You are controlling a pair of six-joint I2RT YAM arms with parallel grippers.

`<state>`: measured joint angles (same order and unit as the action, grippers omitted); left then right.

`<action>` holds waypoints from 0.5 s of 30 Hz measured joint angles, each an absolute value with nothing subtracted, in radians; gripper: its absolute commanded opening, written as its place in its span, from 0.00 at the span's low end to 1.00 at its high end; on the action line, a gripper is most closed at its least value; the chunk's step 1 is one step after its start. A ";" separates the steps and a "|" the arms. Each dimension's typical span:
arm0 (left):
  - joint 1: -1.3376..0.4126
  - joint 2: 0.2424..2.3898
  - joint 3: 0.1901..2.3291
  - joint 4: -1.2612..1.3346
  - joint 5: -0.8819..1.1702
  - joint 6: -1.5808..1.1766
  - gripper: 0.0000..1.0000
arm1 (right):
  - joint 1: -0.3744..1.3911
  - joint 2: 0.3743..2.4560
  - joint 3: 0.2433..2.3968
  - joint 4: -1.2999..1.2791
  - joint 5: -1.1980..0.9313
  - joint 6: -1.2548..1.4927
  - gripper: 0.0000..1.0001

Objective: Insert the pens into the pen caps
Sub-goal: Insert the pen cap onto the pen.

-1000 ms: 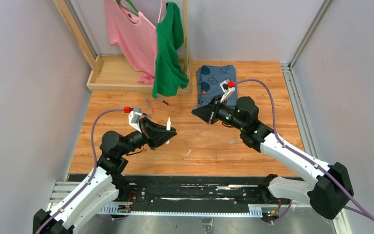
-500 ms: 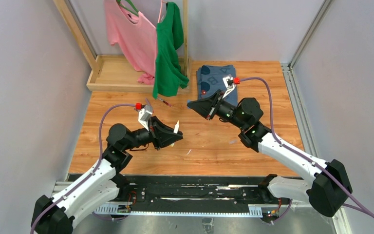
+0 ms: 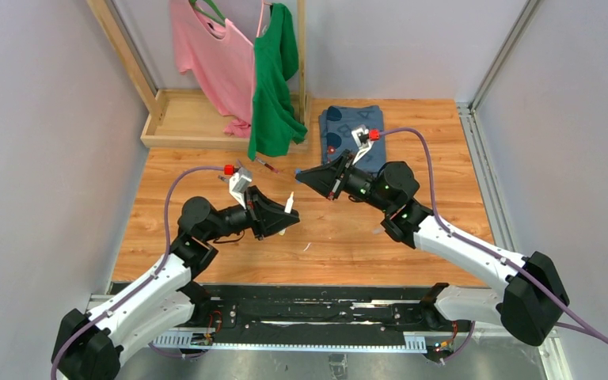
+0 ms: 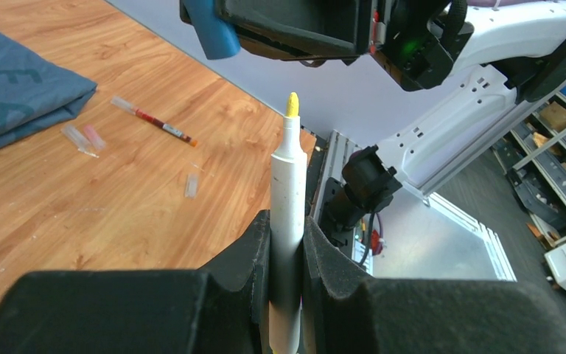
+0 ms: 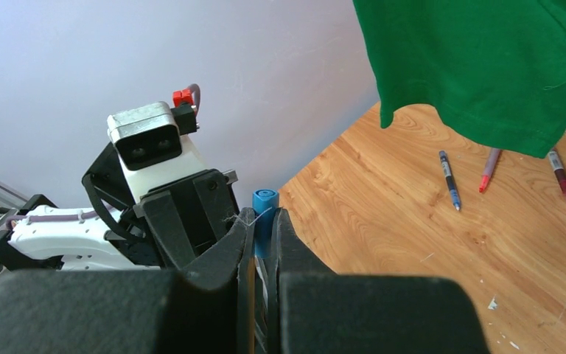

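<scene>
My left gripper (image 4: 287,230) is shut on a white pen (image 4: 288,177) with a bare yellow tip, held upright. From above, that pen (image 3: 289,203) sticks out of the left gripper (image 3: 282,220) and points toward the right gripper (image 3: 301,176). My right gripper (image 5: 264,220) is shut on a short blue pen cap (image 5: 264,209). The left wrist view shows this blue cap (image 4: 210,29) above and to the left of the pen tip, apart from it. A dark red pen (image 4: 158,123) and clear caps (image 4: 191,184) lie on the wooden table.
A blue pen (image 5: 449,179), a red-tipped pen (image 5: 488,169) and a dark red pen (image 5: 564,181) lie under the hanging green shirt (image 3: 273,87). A folded blue cloth (image 3: 348,131) lies at the back, and a pink shirt (image 3: 210,55) hangs on the wooden rack (image 3: 178,119). A white scrap (image 3: 306,247) lies near the front.
The left gripper has carried the white pen a little right, tilting it slightly toward the right gripper. The right gripper has moved left with the blue cap, narrowing the gap between them.
</scene>
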<state>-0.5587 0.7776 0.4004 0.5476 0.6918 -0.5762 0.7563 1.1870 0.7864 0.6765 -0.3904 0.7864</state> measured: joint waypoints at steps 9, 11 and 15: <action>-0.559 0.796 0.421 0.529 0.666 -0.571 0.00 | 0.781 1.204 0.796 0.683 -0.390 0.786 0.01; -0.559 0.796 0.427 0.518 0.660 -0.564 0.00 | 0.784 1.206 0.796 0.684 -0.390 0.786 0.01; -0.559 0.790 0.431 0.492 0.646 -0.549 0.00 | 0.785 1.208 0.797 0.684 -0.390 0.786 0.01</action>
